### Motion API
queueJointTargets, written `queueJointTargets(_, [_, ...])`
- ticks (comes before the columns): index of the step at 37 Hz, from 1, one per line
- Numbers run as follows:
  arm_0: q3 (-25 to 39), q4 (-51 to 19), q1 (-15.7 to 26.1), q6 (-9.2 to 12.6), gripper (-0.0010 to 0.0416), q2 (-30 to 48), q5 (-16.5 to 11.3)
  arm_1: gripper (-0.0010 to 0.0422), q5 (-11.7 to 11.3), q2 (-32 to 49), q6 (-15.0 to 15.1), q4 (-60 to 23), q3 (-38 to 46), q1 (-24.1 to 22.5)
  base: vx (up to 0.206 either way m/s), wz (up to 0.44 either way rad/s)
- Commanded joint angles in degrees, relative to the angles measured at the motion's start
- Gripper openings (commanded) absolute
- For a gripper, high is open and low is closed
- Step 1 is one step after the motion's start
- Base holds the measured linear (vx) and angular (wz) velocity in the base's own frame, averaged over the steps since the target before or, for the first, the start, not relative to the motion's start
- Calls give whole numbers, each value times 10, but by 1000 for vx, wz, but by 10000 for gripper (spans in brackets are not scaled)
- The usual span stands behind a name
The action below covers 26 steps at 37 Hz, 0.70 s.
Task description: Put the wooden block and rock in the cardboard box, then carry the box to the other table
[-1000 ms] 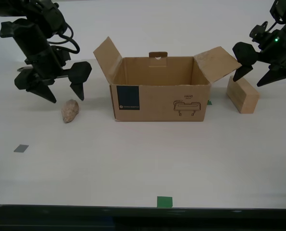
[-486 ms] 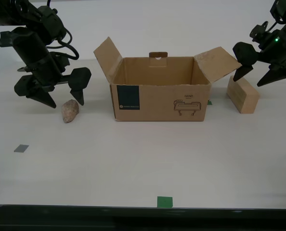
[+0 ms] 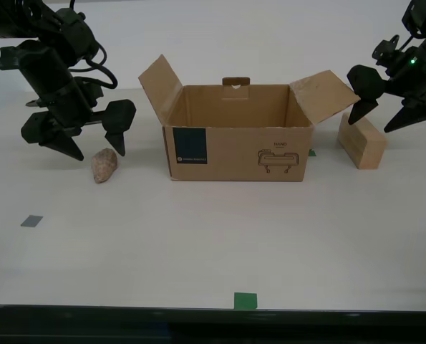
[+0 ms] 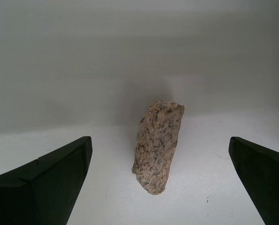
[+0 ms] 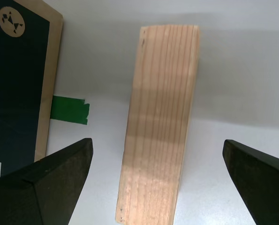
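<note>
Table [image 3: 198, 244] with the white top had everything on it, plus a few bits of green tape [image 3: 245, 300] and two grey ones. Cardboard box [image 3: 238, 140] sat mid-table with flaps up, a dark teal square label on the front towards the exterior view's left and a line drawing with "HAND" over it towards the right; the smaller print was too tiny to read. Wooden block [image 3: 361, 140] lay just beside the box on the exterior view's right, and my first gripper [image 3: 389, 113] hung over it with jaws spread wide, block centred between them but not touched. Rock [image 3: 104, 165] lay on the exterior view's left, apart from the box, under my second gripper [image 3: 92, 148], also wide open and not touching it.
</note>
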Motion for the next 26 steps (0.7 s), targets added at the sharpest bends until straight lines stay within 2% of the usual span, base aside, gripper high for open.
queueJointTargets(1, [-11, 2, 0, 0, 387, 0, 2, 400, -1, 0, -2, 2, 0, 0, 0, 0])
queueJointTargets(11, [-23, 28, 0, 5, 387, 0, 2, 400, -1, 0, -1, 16, 0, 0, 0, 0])
queueJointTargets(16, [-23, 30, 0, 5, 387, 0, 33, 400, -1, 0, -1, 28, 0, 0, 0, 0])
queueJointTargets(20, [-23, 31, 0, 7, 387, 0, 34, 400, -1, 0, 1, 28, 0, 0, 0, 0])
queueJointTargets(24, [-23, 30, 0, 17, 387, 0, 34, 400, -17, 0, 0, 26, 0, 0, 0, 0])
queueJointTargets(26, [-23, 28, 0, 20, 387, 0, 34, 400, -17, 0, 1, 26, 0, 0, 0, 0])
